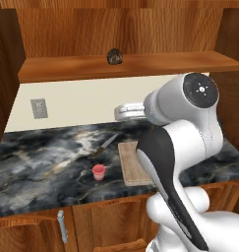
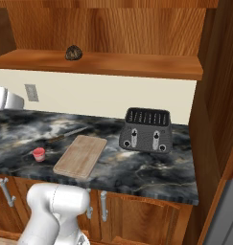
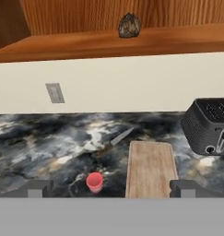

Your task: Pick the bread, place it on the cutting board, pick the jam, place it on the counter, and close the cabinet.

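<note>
The bread sits on the open cabinet's shelf, near the middle of the board and well above the worktop, with nothing touching it. It has not been picked, so the first step is not yet done. The cutting board lies bare on the counter, its long side running away from the robot, waiting for the bread.

The jam stands upright on the counter just beside the board's left edge, apart from it. Judged from how things lie, the jam step looks finished (or it needs no more than a check). The cabinet is open, its shelf and back panel showing, so closing it is left as well.

The gripper is held back from the counter, looking over the jam and the board towards the wall; its two dark tips stand far apart at the bottom of the hand view, fingers spread and holding nothing.

Farther out, a knife lies on the counter behind the jam, a dark toaster stands right of the board, and a wall socket sits on the pale backsplash. What I judge remains: reach up for the bread, set it on the board, then shut the cabinet.
</note>
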Available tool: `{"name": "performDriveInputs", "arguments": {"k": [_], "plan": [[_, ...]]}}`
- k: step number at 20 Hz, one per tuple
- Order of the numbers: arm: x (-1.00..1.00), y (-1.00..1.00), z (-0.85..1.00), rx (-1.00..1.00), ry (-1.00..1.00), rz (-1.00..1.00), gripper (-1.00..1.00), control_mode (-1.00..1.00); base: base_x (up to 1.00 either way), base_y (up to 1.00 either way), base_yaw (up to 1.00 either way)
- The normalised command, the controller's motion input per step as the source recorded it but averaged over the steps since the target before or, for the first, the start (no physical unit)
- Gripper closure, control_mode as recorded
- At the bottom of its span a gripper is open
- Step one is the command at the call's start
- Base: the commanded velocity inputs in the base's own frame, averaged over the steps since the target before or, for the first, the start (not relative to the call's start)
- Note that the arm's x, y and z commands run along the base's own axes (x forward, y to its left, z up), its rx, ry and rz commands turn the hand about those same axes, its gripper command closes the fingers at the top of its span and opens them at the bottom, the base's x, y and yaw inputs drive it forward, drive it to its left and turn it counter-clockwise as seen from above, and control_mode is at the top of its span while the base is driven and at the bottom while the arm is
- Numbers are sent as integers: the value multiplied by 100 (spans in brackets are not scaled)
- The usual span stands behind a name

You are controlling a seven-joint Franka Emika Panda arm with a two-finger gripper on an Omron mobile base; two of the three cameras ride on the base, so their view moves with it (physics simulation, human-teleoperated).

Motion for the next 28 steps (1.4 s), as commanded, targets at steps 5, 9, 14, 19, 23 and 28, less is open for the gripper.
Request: {"name": "performDriveInputs", "arguments": {"k": [5,9,14,19,23,28], "plan": [[0,-5,29,0,0,0,-100,-100,0,0,0],[0,-4,19,0,0,0,-100,-100,0,0,0],[3,-4,8,-1,0,-1,-100,-100,0,0,0],[14,-3,7,-1,0,0,-100,-100,0,0,0],[12,-3,22,0,0,-1,-100,-100,0,0,0],[10,-1,23,0,0,0,-100,-100,0,0,0]]}}
